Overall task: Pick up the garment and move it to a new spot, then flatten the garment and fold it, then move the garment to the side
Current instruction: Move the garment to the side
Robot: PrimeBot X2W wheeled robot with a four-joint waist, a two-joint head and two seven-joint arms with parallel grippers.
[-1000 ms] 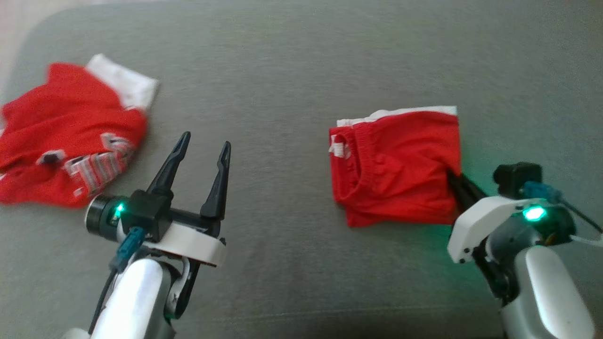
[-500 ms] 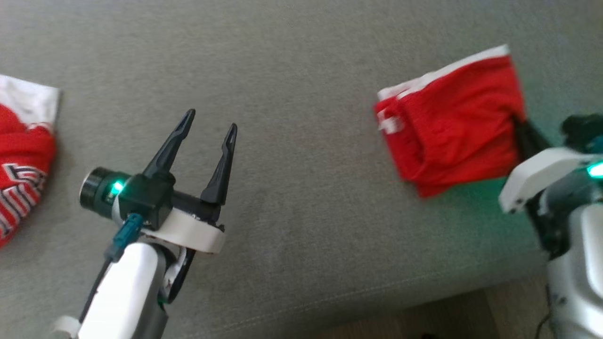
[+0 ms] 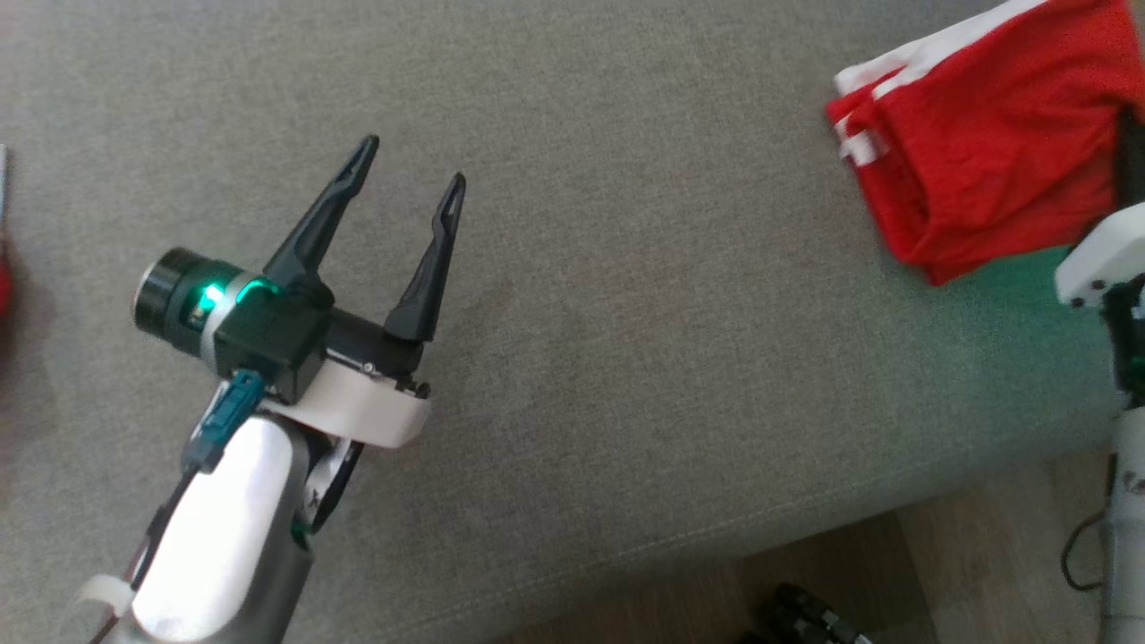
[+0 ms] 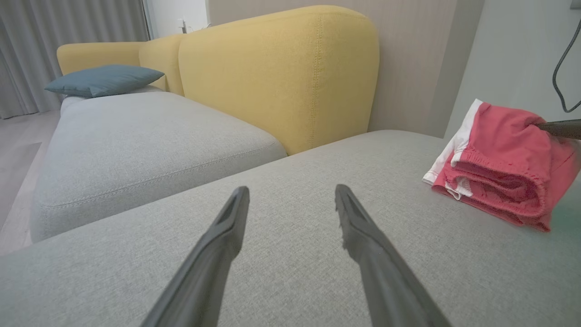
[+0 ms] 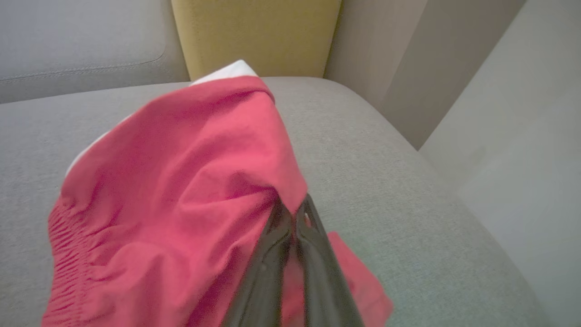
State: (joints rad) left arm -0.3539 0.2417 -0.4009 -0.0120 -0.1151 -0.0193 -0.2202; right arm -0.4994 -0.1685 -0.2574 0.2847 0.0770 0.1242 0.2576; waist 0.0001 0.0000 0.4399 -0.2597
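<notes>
garment (image 3: 984, 152): folded, red, white trim | right gripper (image 5: 292, 205): pinching it | left gripper (image 3: 412, 160): spread

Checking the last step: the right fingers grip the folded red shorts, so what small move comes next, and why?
Probably spread the right gripper's fingers to release: the folded red shorts already lie near the grey cushion's right end.

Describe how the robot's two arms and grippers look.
The left gripper has two long, black, tapering fingers on a black body with a green light, a white collar, a teal plug and a glossy pale forearm. The right gripper has matching dark fingers; its wrist shell is white.
</notes>
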